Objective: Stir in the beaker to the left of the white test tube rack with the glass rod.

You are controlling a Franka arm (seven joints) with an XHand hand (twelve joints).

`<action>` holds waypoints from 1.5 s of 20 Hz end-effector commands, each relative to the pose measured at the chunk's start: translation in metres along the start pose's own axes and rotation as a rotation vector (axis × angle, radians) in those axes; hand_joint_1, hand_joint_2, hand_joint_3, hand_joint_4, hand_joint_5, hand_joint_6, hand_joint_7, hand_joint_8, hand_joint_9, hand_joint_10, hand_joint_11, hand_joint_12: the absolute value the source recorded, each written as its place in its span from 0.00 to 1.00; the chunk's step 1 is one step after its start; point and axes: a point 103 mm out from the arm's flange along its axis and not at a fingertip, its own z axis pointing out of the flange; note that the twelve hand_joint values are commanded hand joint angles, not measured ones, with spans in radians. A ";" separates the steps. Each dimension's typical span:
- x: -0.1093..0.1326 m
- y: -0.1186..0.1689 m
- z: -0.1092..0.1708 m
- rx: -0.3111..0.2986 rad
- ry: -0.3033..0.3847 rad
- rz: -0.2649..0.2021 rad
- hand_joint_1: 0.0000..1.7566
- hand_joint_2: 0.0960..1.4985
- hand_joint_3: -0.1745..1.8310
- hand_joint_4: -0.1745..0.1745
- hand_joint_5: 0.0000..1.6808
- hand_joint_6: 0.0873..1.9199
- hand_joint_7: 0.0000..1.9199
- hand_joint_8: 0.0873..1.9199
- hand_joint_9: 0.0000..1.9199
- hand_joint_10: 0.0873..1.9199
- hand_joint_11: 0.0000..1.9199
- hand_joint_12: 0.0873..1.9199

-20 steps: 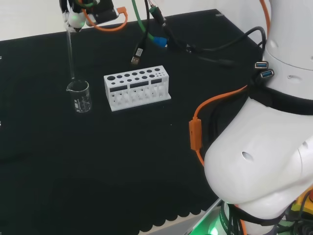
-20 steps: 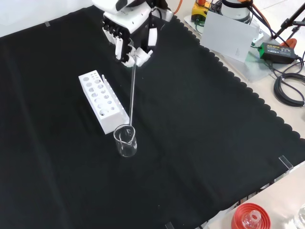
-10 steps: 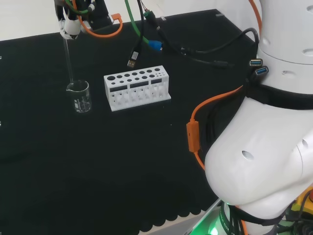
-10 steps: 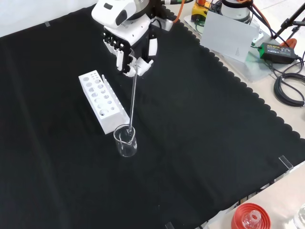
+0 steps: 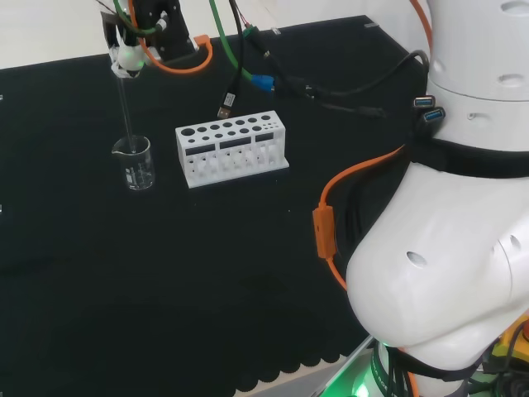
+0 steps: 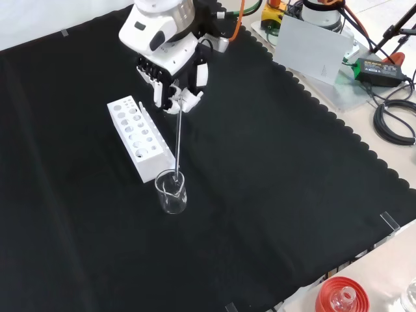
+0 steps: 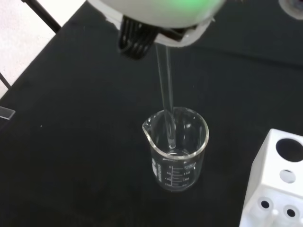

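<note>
Black-and-white robot hand point(image 6: 170, 78) has fingers curled round top of thin clear glass rod point(image 6: 178, 145); rod tip inside small clear glass beaker point(image 6: 171, 192) beside white test tube rack point(image 6: 139, 137); rod likely stiff, slippery, brittle; grip near top.

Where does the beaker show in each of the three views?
Head view: beaker at left, left of the white test tube rack.
Front view: low centre, at the rack's near end.
Wrist view: centre, rack corner beside it.
Shared landmark: the glass rod dipping into it.
</note>
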 end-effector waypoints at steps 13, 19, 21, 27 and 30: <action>0.005 0.020 0.046 0.058 -0.015 -0.004 0.68 0.38 0.51 0.00 0.68 0.48 0.84 0.25 1.00 0.00 0.88 0.20; 0.004 0.037 0.047 0.075 -0.022 -0.013 0.68 0.38 0.51 0.00 0.68 0.48 0.84 0.25 1.00 0.00 0.88 0.20; 0.003 0.043 0.047 0.077 -0.021 -0.018 0.68 0.38 0.51 0.00 0.68 0.48 0.84 0.25 1.00 0.00 0.88 0.20; -0.001 0.054 0.046 0.083 -0.019 -0.027 0.68 0.38 0.51 0.00 0.68 0.48 0.84 0.25 1.00 0.00 0.88 0.20; -0.007 0.058 0.045 0.086 -0.010 -0.025 0.68 0.38 0.51 0.00 0.68 0.48 0.84 0.25 1.00 0.00 0.88 0.20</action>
